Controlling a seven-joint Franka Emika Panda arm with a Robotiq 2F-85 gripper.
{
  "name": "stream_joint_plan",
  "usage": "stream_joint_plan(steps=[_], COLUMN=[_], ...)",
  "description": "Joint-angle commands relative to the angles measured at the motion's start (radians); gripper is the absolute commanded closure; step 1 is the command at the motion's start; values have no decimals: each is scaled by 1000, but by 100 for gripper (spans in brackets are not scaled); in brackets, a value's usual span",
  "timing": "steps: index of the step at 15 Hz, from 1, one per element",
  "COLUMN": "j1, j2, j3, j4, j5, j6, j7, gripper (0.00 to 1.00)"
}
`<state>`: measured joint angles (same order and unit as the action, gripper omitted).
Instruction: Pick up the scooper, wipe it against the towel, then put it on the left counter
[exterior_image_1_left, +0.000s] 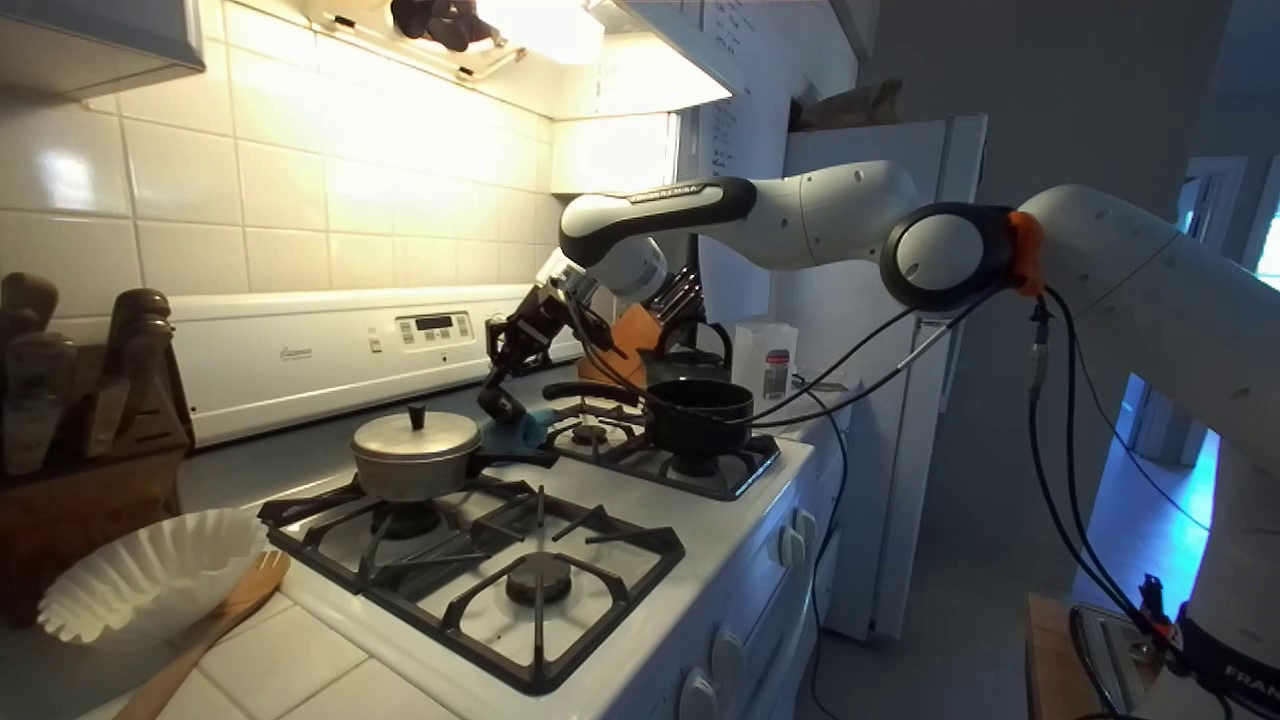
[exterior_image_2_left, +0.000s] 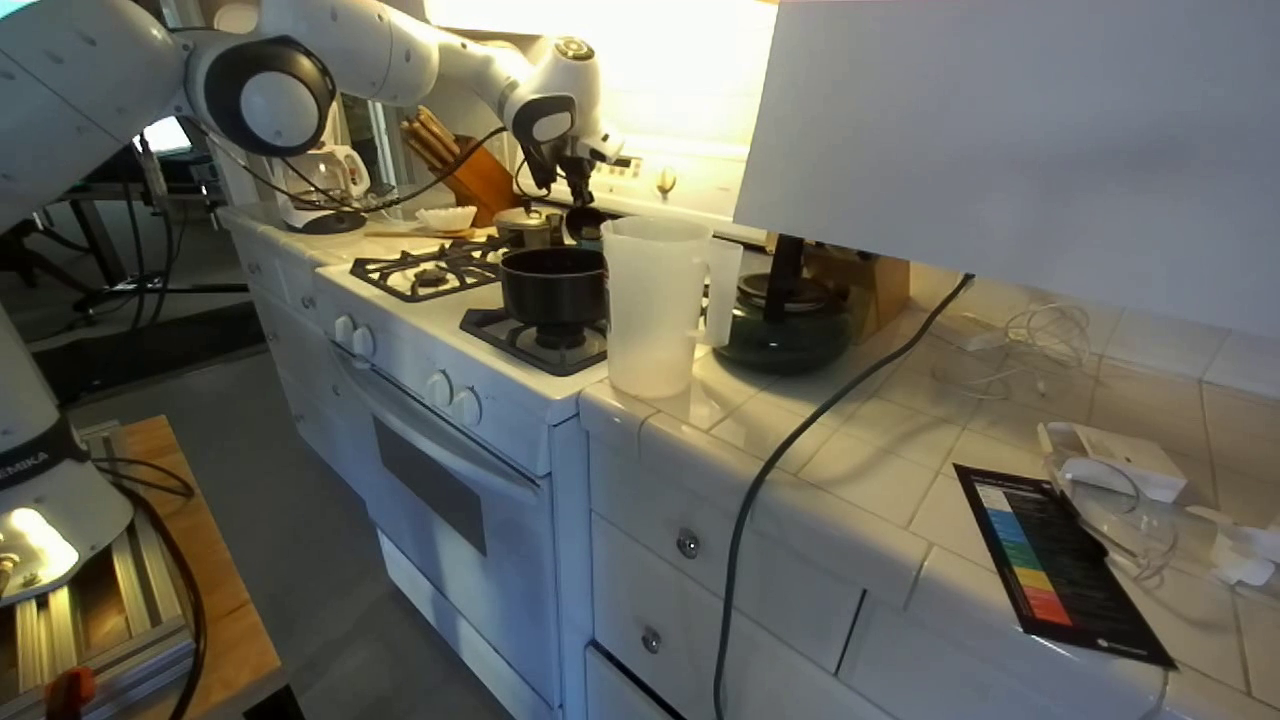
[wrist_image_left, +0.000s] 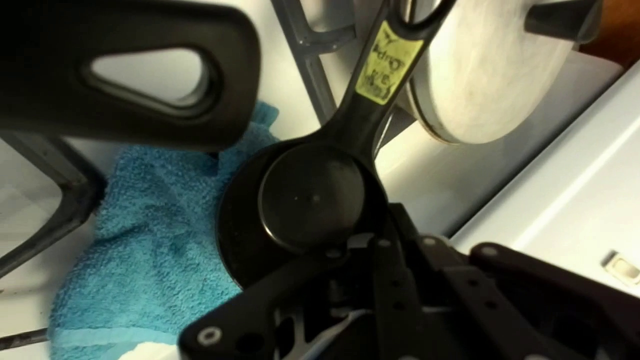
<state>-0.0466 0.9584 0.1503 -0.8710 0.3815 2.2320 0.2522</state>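
The first stage looks done: the pincer (wrist_image_left: 397, 220) is clenched on the rim of the black measuring scoop (wrist_image_left: 312, 197), which bears a yellow label (wrist_image_left: 389, 62). In the wrist view the scoop is over the edge of the teal terry towel (wrist_image_left: 165, 240) and appears to press against it, so wiping is probably the step in hand; how clean the scoop is cannot be told. What remains is whatever wiping is needed, then setting the scoop down on the left table (exterior_image_1_left: 290, 650), judged to be the tiled stretch that carries a ruffled paper filter (exterior_image_1_left: 150, 575) and a wooden serving fork (exterior_image_1_left: 200, 645).

The towel lies toward the back of the white gas stove (exterior_image_1_left: 640, 495), between a lidded metal saucepan (exterior_image_1_left: 415, 455) and a black saucepan (exterior_image_1_left: 695, 435). In an exterior view, another tiled table (exterior_image_2_left: 870, 475) holds a translucent jug (exterior_image_2_left: 655, 320) and a colour chart (exterior_image_2_left: 1035, 560). A tiled wall (exterior_image_1_left: 380, 190) rises behind the stove under a bright hood light (exterior_image_1_left: 560, 35); a white refrigerator (exterior_image_1_left: 895, 450) stands past the stove, and the grey floor (exterior_image_2_left: 300, 540) is dimly lit.
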Motion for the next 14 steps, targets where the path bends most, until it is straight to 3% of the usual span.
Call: stream_joint_plan(steps=[1,8,11,14], j1=[16,3,0,14], j2=[35,29,23,5], j3=[-64,-123,-138,-204], j4=[58,21,8,2], j5=[-47,-69,-71,-120], j6=[-23,-131,-119,-72], j7=[66,161,198,269], gripper=[99,99,99,99])
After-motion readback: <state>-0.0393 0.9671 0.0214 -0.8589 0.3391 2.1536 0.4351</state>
